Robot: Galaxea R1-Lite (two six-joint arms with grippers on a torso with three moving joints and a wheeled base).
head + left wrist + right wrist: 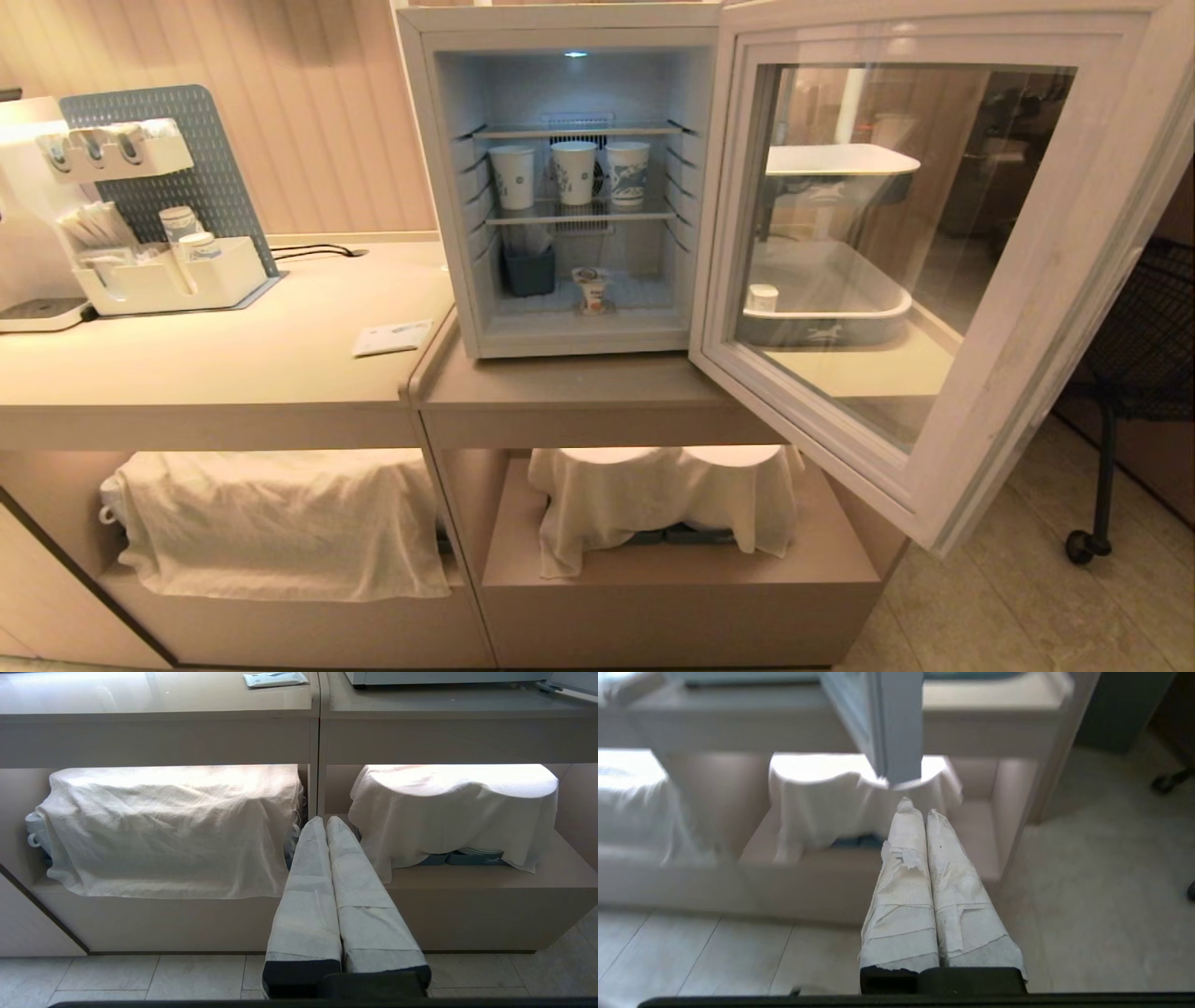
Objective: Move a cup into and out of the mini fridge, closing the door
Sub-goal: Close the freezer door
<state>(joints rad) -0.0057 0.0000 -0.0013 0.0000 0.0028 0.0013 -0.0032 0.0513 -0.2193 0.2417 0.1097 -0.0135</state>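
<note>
The cup point(592, 287) stands upright on the floor of the mini fridge point(560, 187), lid up, below three paper cups point(571, 172). The door point(943, 252) hangs wide open to the right. Both the left gripper point(325, 822) and the right gripper point(916, 809) sit low before the counter, pointing level at it, fingers pressed together and empty.
</note>
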